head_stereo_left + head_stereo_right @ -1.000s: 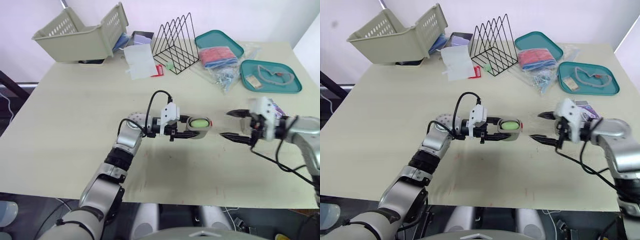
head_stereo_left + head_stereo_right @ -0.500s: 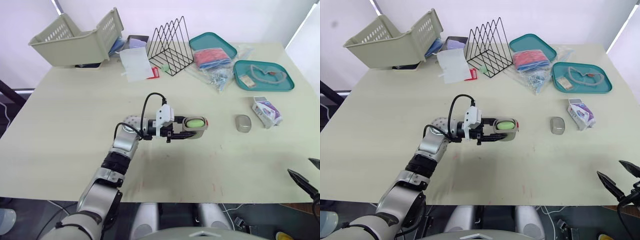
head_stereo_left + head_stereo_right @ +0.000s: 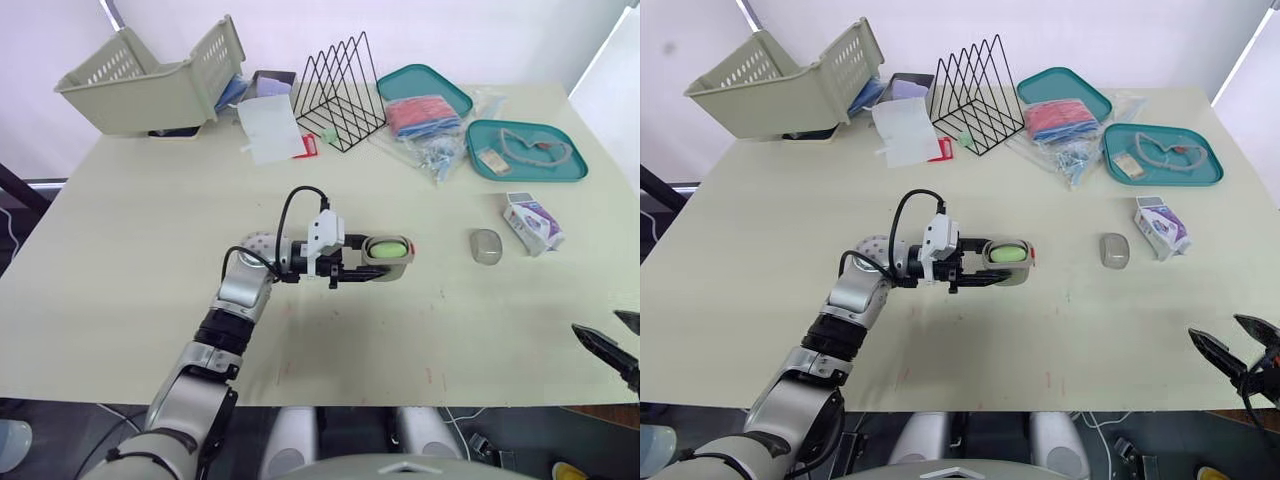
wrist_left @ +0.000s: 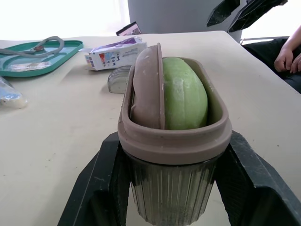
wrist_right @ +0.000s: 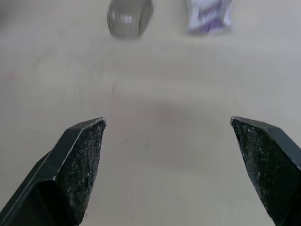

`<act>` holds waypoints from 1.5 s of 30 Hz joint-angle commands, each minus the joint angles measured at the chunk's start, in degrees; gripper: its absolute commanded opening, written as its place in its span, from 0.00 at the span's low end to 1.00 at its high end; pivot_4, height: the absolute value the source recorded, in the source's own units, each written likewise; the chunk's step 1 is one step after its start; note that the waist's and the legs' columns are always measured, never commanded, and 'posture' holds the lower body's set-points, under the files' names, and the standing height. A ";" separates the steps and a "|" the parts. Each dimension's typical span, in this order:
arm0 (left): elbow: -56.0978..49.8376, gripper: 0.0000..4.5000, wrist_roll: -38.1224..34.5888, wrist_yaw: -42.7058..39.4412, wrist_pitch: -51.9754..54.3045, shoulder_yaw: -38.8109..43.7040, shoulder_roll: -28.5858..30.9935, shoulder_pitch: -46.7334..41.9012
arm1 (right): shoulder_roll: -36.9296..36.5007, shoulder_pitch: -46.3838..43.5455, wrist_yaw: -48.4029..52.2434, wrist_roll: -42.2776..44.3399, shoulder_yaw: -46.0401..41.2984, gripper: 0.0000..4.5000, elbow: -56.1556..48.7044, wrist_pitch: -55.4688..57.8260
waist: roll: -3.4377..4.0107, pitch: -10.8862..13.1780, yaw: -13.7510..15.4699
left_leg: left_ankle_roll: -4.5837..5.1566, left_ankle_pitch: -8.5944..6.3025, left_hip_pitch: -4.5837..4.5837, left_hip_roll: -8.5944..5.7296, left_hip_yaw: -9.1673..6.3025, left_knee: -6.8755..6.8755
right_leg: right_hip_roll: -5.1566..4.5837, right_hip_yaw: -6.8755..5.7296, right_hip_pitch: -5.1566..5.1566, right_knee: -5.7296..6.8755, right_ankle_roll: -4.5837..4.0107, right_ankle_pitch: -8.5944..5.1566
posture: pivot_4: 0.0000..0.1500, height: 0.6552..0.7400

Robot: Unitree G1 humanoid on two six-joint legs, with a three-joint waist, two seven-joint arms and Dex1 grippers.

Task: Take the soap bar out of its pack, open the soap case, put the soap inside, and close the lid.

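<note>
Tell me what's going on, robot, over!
Left gripper shut on case, green soap inside. Right gripper open, empty, near table edge. Lid off, on table by pack. Brown insert on edge beside soap.

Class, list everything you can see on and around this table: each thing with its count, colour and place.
soap case: 1, grey-brown, held at centre
soap: 1, green, inside the case
lid: 1, grey, on the table, right side
soap pack: 1, white and purple, beside the lid
trays: 2, teal, far right
wire rack: 1, black, far middle
basket: 1, beige, far left corner
person's hand: 1, beyond the table edge
left tool: 1, black, shut on the soap case
right tool: 1, black, open, near right edge
</note>
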 commanded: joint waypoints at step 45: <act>1.08 0.43 0.44 3.18 -3.17 -1.19 -3.96 -3.12 | 2.09 -79.46 -36.68 3.08 49.24 0.99 38.01 40.13 | -0.16 0.02 -0.16 | 0.04 -0.01 -0.47 -0.02 0.10 -0.09 | -0.01 0.10 -0.44 -0.01 -0.10 0.11 | 1.00 1.00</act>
